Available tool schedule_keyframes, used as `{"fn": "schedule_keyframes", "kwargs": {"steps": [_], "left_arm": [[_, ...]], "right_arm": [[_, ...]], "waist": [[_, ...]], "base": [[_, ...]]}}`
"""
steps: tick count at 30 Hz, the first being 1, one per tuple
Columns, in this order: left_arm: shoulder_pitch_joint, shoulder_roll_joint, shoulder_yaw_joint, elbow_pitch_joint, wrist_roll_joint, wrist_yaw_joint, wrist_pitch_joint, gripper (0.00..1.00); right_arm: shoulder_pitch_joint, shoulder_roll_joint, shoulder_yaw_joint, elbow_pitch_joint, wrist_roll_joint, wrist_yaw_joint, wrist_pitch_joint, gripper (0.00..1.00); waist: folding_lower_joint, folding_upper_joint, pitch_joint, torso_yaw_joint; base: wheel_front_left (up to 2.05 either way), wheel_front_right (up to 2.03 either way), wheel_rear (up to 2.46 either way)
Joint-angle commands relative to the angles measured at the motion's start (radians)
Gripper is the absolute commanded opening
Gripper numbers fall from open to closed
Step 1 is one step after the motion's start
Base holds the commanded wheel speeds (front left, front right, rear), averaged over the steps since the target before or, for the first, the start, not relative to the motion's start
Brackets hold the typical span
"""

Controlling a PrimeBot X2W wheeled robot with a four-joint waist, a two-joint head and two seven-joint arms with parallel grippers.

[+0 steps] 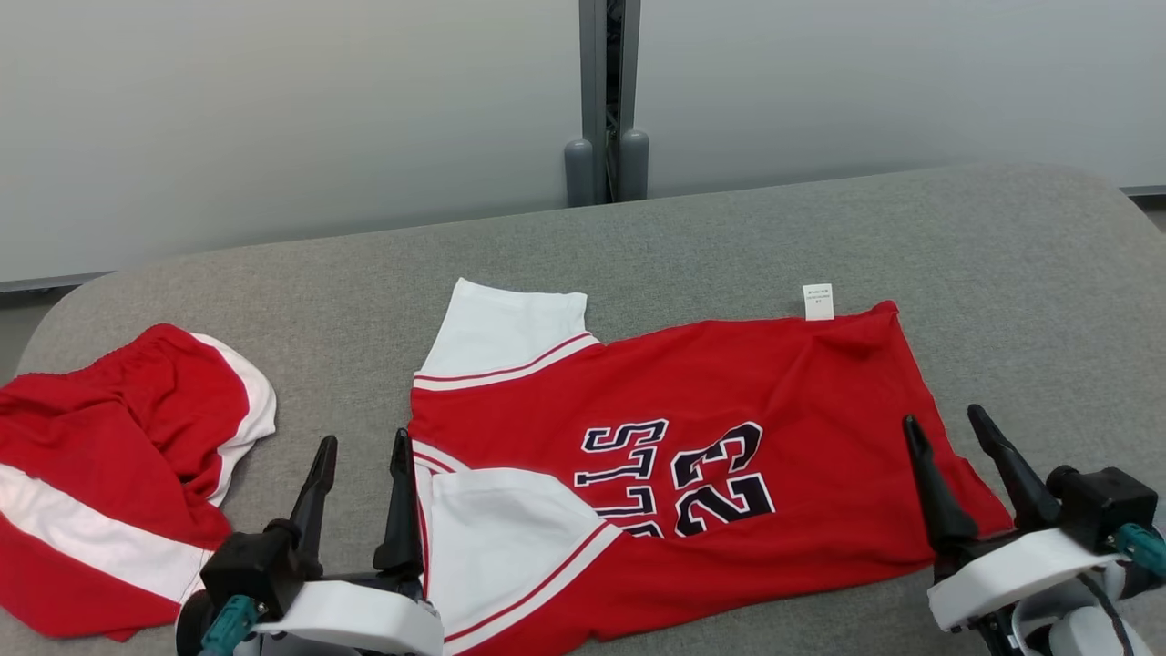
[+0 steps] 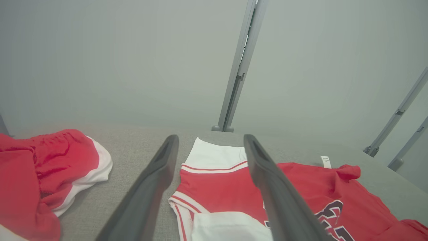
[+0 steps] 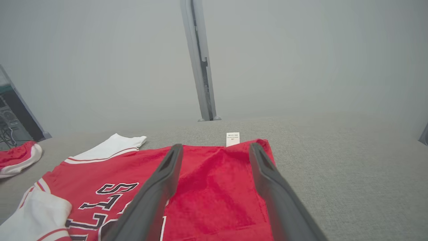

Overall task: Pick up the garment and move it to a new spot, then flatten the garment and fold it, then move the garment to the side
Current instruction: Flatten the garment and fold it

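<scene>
The garment point(image 1: 692, 456) is a red jersey with white sleeves, dark lettering and the number 23. It lies spread sideways on the grey padded table point(image 1: 1002, 273), and its near edge is folded over. My left gripper point(image 1: 363, 442) stands open just left of the jersey's near white sleeve, holding nothing. Over the jersey's right end, my right gripper point(image 1: 947, 422) is open and empty. The jersey point(image 2: 220, 190) shows between the spread fingers in the left wrist view. In the right wrist view its red cloth point(image 3: 214, 187) and white label point(image 3: 232, 139) lie ahead of the fingers.
A second red and white garment point(image 1: 109, 474) lies bunched at the table's left end. A grey post point(image 1: 608, 100) rises behind the table's far edge, between pale wall panels. The table's rounded right end is bare grey cloth.
</scene>
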Motion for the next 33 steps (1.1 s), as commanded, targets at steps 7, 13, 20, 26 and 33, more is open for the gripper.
{"fn": "schedule_keyframes", "kwargs": {"steps": [7, 13, 20, 26, 33], "left_arm": [[-0.045, -0.024, -0.008, 0.101, 0.015, 0.001, -0.049, 1.00], [-0.164, -0.005, -0.009, 0.218, 0.010, -0.038, -0.013, 1.00], [-0.444, 0.038, -0.033, 0.435, 0.034, -0.111, 0.079, 1.00], [-0.677, 0.059, -0.047, 0.651, 0.040, -0.156, 0.186, 1.00], [-0.914, 0.072, -0.056, 0.864, 0.051, -0.155, 0.309, 1.00]], "right_arm": [[0.062, 0.041, 0.010, -0.046, -0.061, 0.000, -0.007, 1.00], [0.043, 0.049, 0.035, -0.041, -0.066, 0.000, -0.007, 1.00], [-0.027, 0.038, 0.064, -0.058, -0.062, 0.000, -0.007, 1.00], [-0.083, 0.042, 0.077, -0.081, -0.057, 0.000, -0.007, 1.00], [-0.131, 0.047, 0.081, -0.093, -0.060, 0.000, -0.007, 1.00]], "waist": [[0.0000, -0.0001, -0.014, -0.019], [0.0000, -0.0001, 0.000, -0.046], [0.0000, -0.0001, 0.117, -0.099], [0.0000, -0.0001, 0.236, -0.138], [0.0000, -0.0001, 0.355, -0.185]], "base": [[0.00, 0.00, 0.00], [0.00, 0.00, 0.00], [0.00, 0.00, 0.00], [0.00, 0.00, 0.00], [0.00, 0.00, 0.00]]}}
